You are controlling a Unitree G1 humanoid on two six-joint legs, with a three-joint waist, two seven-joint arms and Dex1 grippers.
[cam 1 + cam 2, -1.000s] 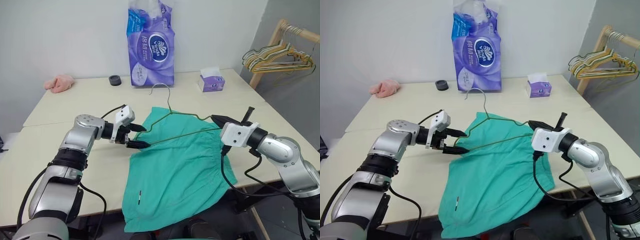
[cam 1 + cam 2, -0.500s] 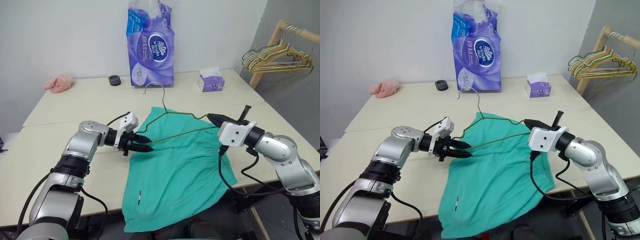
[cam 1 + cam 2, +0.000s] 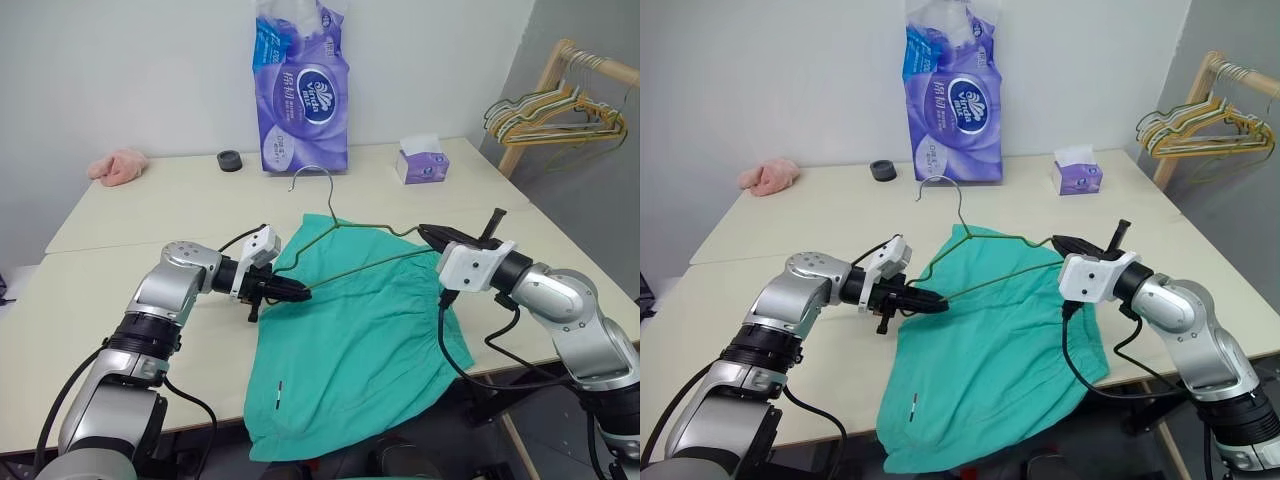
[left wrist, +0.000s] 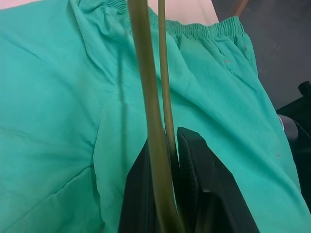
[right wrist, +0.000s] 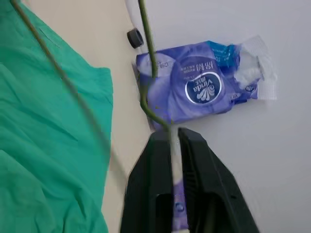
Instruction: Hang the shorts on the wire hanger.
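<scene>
The teal shorts (image 3: 350, 350) lie flat on the table (image 3: 150, 210), their lower end hanging over the front edge. The thin wire hanger (image 3: 362, 229) is held just above their upper part, hook toward the far side. My left gripper (image 3: 300, 291) is shut on the hanger's left corner; in the left wrist view the wire runs between its black fingers (image 4: 204, 184). At the right corner my right gripper (image 3: 428, 235) points level toward the left, pinching the wire between its fingers (image 5: 150, 184).
A tall purple tissue pack (image 3: 303, 95) stands at the back of the table, with a black round object (image 3: 230, 160) and a pink cloth (image 3: 118, 165) to its left. A small purple tissue box (image 3: 422, 162) is at the back right. A wooden rack with coloured hangers (image 3: 555, 110) stands beyond the table's right side.
My left gripper, open around the hanger's left corner a second ago, has shut on the wire. The hanger's hook swung slightly left. The right hand stayed in place.
</scene>
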